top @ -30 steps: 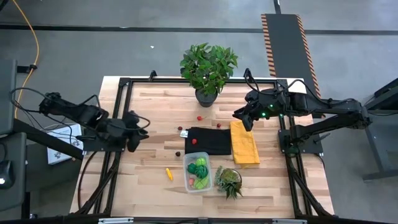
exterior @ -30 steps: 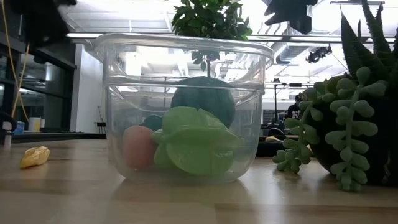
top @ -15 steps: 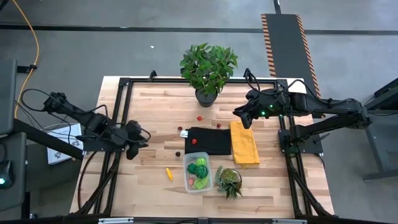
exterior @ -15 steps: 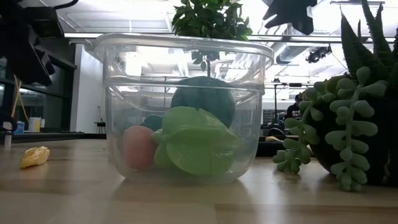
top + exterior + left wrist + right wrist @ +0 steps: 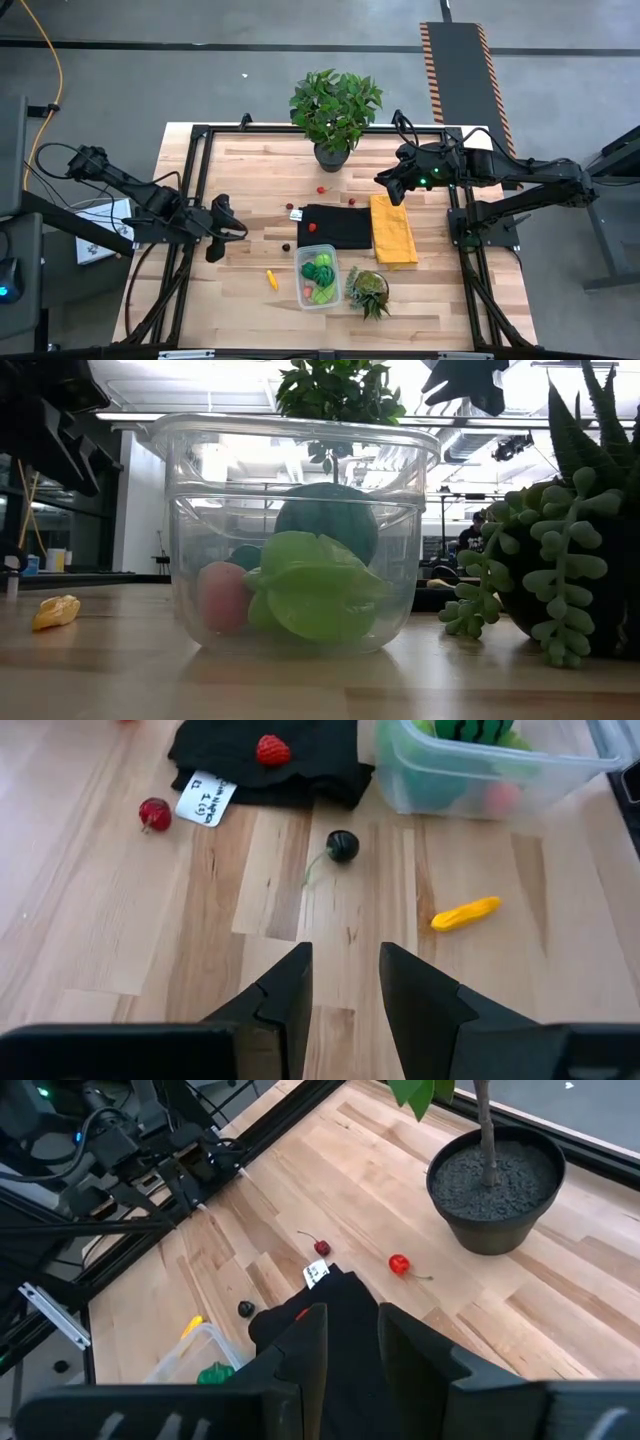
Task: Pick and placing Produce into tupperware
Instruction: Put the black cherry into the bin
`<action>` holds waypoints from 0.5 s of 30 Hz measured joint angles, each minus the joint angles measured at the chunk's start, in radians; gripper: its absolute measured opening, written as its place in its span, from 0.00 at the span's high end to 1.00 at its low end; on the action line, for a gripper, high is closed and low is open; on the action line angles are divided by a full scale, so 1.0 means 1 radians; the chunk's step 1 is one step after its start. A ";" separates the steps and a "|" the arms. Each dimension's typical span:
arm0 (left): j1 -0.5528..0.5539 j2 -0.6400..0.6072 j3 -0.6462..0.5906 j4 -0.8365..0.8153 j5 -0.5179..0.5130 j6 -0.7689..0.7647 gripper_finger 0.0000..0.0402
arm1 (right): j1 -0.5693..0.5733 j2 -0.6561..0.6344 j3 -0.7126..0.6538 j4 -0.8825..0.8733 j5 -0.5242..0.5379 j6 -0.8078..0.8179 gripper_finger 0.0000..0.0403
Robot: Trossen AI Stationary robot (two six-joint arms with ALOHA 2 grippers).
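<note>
Ahead of left hand (image 5: 340, 982), dark cherry (image 5: 342, 845), apart

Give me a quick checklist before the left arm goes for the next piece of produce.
1. Left gripper open and empty: ok.
2. Dark cherry loose on bare wood ahead of it: ok.
3. Yellow piece also free, beside the tupperware: ok.
4. Tupperware open, with room on top: ok.
5. Right gripper clear, over the far side near the yellow cloth: ok.
6. Strawberry lies on the black cloth, may snag: cannot tell.
</note>
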 joint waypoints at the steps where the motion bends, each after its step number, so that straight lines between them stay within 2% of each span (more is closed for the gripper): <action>1: 0.000 0.000 0.000 -0.002 0.000 0.002 0.74 | 0.000 0.000 0.000 0.000 0.000 0.001 0.79; 15: 0.000 0.045 0.000 0.087 -0.088 0.010 0.74 | 0.000 0.000 0.000 0.000 0.002 0.007 0.79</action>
